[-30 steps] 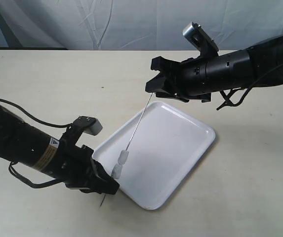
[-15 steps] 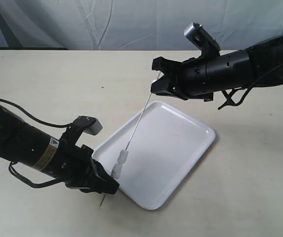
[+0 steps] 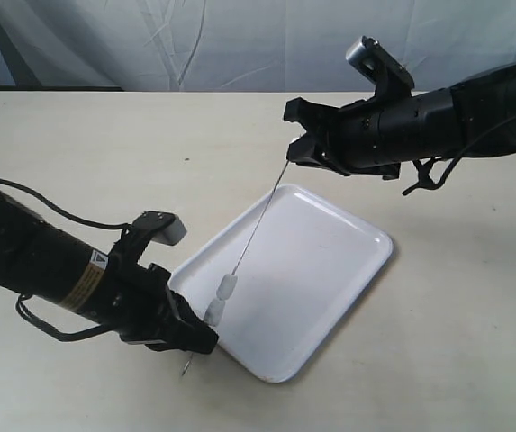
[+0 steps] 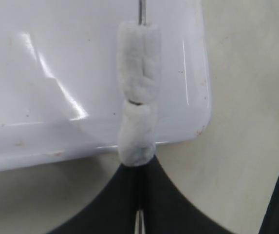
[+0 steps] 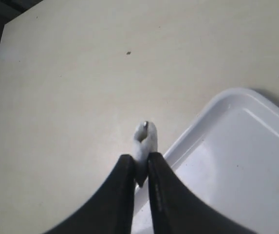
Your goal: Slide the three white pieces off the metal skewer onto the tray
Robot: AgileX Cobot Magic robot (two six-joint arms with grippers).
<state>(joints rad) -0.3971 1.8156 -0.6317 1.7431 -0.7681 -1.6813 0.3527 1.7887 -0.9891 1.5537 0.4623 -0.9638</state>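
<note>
The thin metal skewer (image 3: 256, 236) slants up over the white tray (image 3: 330, 270). My left gripper (image 3: 203, 342) is shut on the skewer's lower end, just off the tray's near-left rim. Two white pieces (image 3: 221, 298) sit stacked on the rod right above those jaws; the left wrist view shows the upper piece (image 4: 139, 61), the lower piece (image 4: 137, 135), the left gripper (image 4: 139, 165) and the rod (image 4: 139, 222) pinched in it. At the skewer's top end my right gripper (image 3: 296, 151) is shut on a third white piece (image 5: 144, 139), squeezed between its fingers (image 5: 124, 185) with the skewer tip (image 5: 144, 126) showing.
The tray (image 5: 236, 161) lies at an angle on a beige tabletop (image 3: 149, 153). A grey cloth backdrop hangs behind the table. The left arm's black cables trail along the table at the left. A small dark speck (image 5: 129, 52) marks the tabletop.
The right gripper's jaws closed on the top white piece and moved slightly up and to the right, taking the skewer's upper end with them. The left gripper has stayed put.
</note>
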